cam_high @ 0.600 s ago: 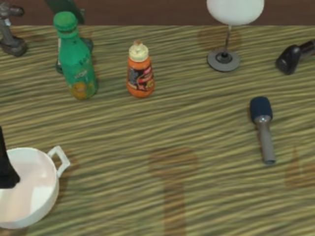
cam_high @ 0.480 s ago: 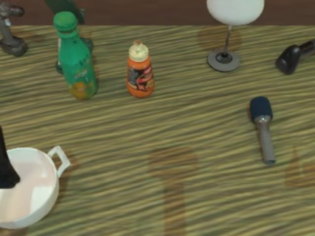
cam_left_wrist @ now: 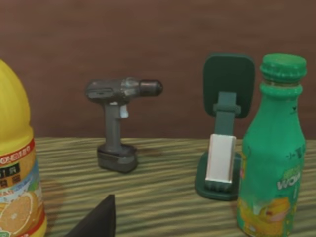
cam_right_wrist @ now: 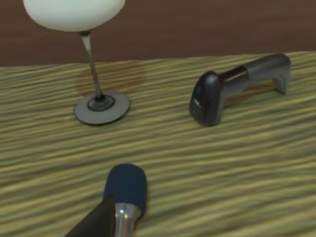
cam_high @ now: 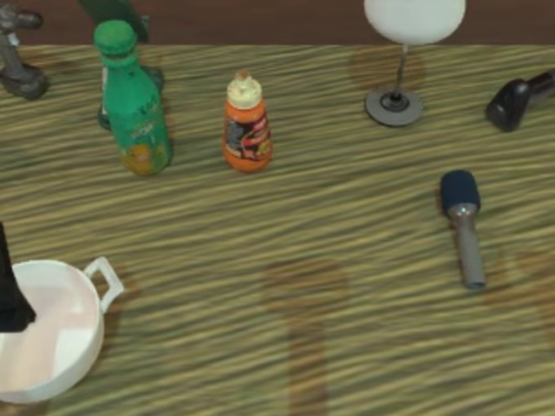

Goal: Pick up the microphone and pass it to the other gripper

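The microphone (cam_high: 463, 227) lies untouched on the table, not yet reached by the right gripper (cam_right_wrist: 96, 221), of which only one dark fingertip shows; its grip cannot be told. A sound pick would clamp the slim grey handle, leaving the blue head free for the left gripper (cam_high: 10, 299), parked over the white pot (cam_high: 82, 354).

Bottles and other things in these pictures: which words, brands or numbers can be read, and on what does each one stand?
"WO", cut off: green bottle, left wrist view.
Yellow juice bottle: label characters too blurred to read.
Orange bottle: label print too small to read.
Scanner, microphone, drill: no text.
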Tool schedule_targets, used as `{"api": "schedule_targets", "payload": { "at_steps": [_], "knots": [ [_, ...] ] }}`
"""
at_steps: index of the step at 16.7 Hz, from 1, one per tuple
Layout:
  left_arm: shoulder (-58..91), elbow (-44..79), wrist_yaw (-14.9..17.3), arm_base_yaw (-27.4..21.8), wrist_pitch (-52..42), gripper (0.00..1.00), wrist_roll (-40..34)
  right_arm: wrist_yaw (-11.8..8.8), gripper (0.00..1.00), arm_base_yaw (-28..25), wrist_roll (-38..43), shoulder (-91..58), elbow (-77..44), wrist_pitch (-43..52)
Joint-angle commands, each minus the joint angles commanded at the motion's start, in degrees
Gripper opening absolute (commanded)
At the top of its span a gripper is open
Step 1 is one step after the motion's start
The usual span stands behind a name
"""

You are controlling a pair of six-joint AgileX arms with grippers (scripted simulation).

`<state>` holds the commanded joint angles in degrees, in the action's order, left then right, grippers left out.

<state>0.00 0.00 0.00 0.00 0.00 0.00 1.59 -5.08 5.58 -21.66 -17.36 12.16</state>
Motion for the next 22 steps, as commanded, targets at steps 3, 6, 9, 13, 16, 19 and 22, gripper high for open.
{"api": "schedule_targets", "payload": {
  "at_steps": [3,6,9,13,16,19,22],
  "knots": [
    [0.0,0.0,0.0,0.0,0.0,1.00,0.0,1.2,1.00,-3.2,3.6,-17.3,-11.0,8.2],
    [0.0,0.0,0.0,0.0,0.0,1.00,0.0,2.4,1.00,-6.7,7.2,-36.3,-22.5,17.1],
    [0.0,0.0,0.0,0.0,0.0,1.00,0.0,3.5,1.00,-10.1,10.7,-53.2,-33.5,25.5],
    [0.0,0.0,0.0,0.0,0.0,1.00,0.0,4.6,1.00,-13.9,14.8,-71.1,-46.4,34.8],
    [0.0,0.0,0.0,0.0,0.0,1.00,0.0,5.3,1.00,-16.0,17.0,-81.1,-53.7,39.5],
    [0.0,0.0,0.0,0.0,0.0,1.00,0.0,5.6,1.00,-17.2,18.3,-86.2,-57.8,42.0],
    [0.0,0.0,0.0,0.0,0.0,1.00,0.0,5.7,1.00,-17.3,18.5,-86.8,-58.4,42.3]
  ]
}}
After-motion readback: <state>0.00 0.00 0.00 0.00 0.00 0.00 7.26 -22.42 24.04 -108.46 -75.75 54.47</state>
